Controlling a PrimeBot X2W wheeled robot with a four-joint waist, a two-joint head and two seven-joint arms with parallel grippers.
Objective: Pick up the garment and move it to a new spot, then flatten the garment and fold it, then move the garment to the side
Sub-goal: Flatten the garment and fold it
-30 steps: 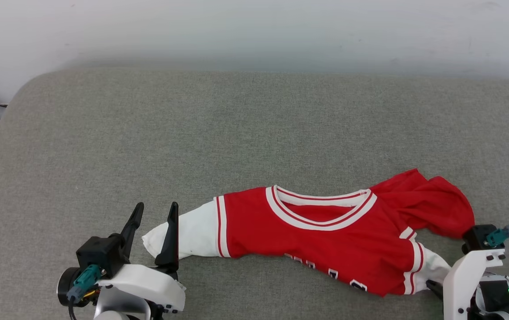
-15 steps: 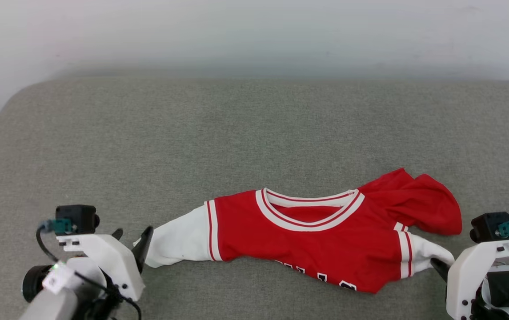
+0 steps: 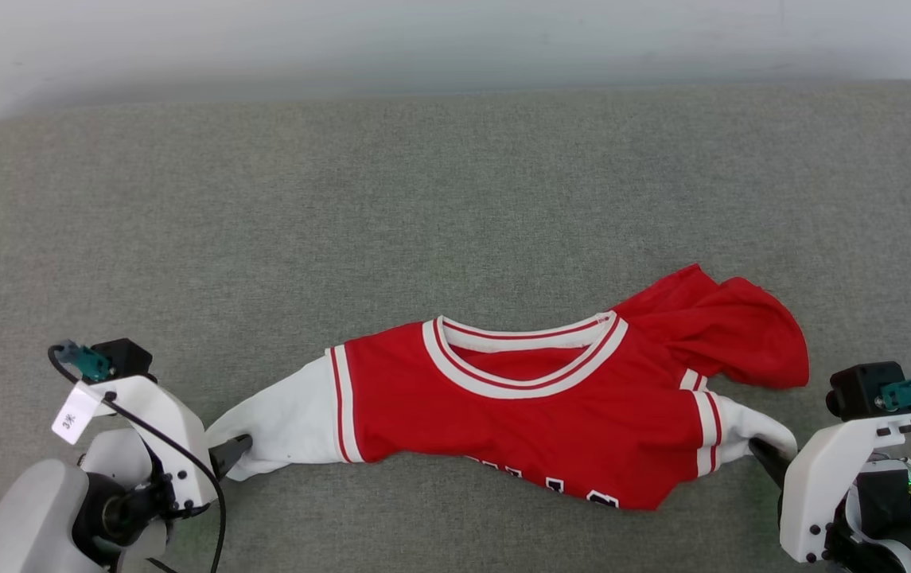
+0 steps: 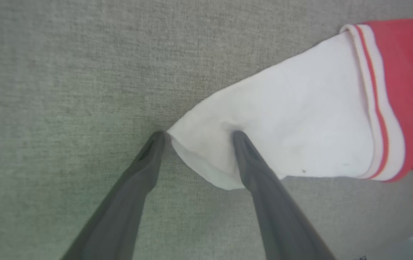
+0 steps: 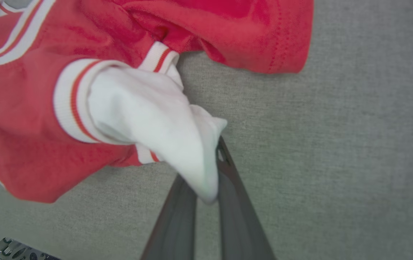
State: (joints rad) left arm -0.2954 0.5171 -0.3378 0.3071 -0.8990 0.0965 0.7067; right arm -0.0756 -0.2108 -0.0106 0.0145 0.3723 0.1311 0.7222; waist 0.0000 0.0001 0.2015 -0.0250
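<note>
- Our right gripper pinches the red jersey T-shirt by one white sleeve.
- Our left gripper stands wide astride the other sleeve; lifting now may drag it crooked.

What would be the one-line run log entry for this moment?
garment: bunched on grey cushion | left jaws: open, astride white sleeve tip | right jaws: shut on other white sleeve

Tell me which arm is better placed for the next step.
Left. The left gripper stands open astride the garment's white sleeve tip; the right gripper is shut on the other sleeve.
</note>
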